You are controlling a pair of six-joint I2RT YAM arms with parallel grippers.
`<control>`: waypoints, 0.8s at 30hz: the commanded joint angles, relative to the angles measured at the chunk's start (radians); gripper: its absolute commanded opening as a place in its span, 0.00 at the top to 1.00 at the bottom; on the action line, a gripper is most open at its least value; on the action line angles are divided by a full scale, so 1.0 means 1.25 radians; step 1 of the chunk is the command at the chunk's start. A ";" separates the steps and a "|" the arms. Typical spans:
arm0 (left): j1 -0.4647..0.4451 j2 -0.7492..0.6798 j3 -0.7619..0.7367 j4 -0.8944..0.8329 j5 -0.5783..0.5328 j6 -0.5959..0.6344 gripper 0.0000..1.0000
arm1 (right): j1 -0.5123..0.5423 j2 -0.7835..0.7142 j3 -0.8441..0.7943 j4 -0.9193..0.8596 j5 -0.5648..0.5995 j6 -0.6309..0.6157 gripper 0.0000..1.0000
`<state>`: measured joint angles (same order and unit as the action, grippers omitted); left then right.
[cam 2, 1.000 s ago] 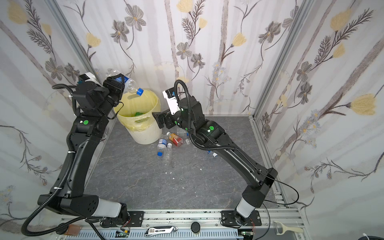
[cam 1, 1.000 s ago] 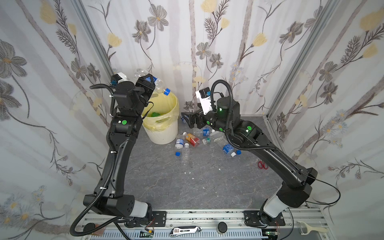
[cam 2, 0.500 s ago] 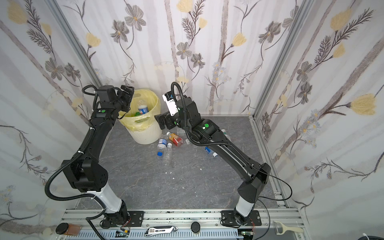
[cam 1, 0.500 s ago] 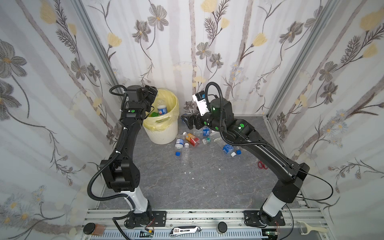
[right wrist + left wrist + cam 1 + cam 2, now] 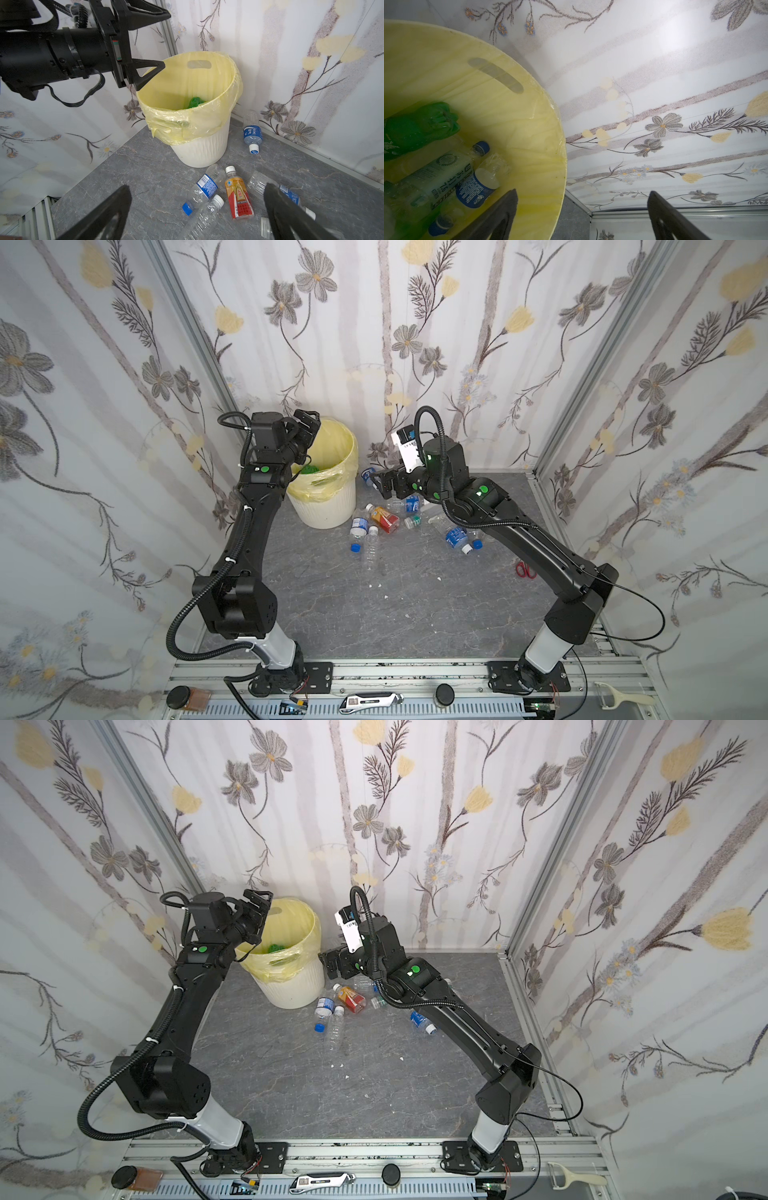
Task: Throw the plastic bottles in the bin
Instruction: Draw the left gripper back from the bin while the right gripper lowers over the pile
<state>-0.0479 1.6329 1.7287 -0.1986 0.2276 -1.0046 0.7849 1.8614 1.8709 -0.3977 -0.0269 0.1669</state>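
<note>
bin [image 5: 199, 149]: ribbed matt white plastic | liner [image 5: 187, 124]: thin glossy yellow film | bottles [image 5: 205, 187]: clear shiny plastic | floor [image 5: 145, 166]: smooth grey marbled

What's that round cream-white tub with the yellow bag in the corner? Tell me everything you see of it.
The round cream-white ribbed plastic bin stands upright on the grey stone-look floor, in the corner by the floral walls. A thin pale yellow bag liner is folded over its rim; a cut-out handle shows through. Inside lie a green bottle and clear blue-labelled bottles. The open left gripper hovers at its rim.
</note>
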 commanded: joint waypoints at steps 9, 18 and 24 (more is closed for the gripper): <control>-0.134 -0.036 0.043 -0.045 -0.058 0.158 0.00 | -0.031 -0.076 -0.123 0.055 0.010 0.045 0.00; -0.278 -0.061 -0.006 -0.093 -0.163 0.270 0.00 | -0.105 -0.197 -0.311 0.104 0.027 0.074 0.00; -0.368 -0.055 -0.049 -0.098 -0.205 0.286 0.00 | -0.177 -0.286 -0.456 0.121 0.043 0.078 0.00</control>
<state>-0.4778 1.5642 1.6829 -0.3180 0.0299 -0.6796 0.5900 1.5330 1.3556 -0.2958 0.0021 0.2531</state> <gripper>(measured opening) 0.997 0.995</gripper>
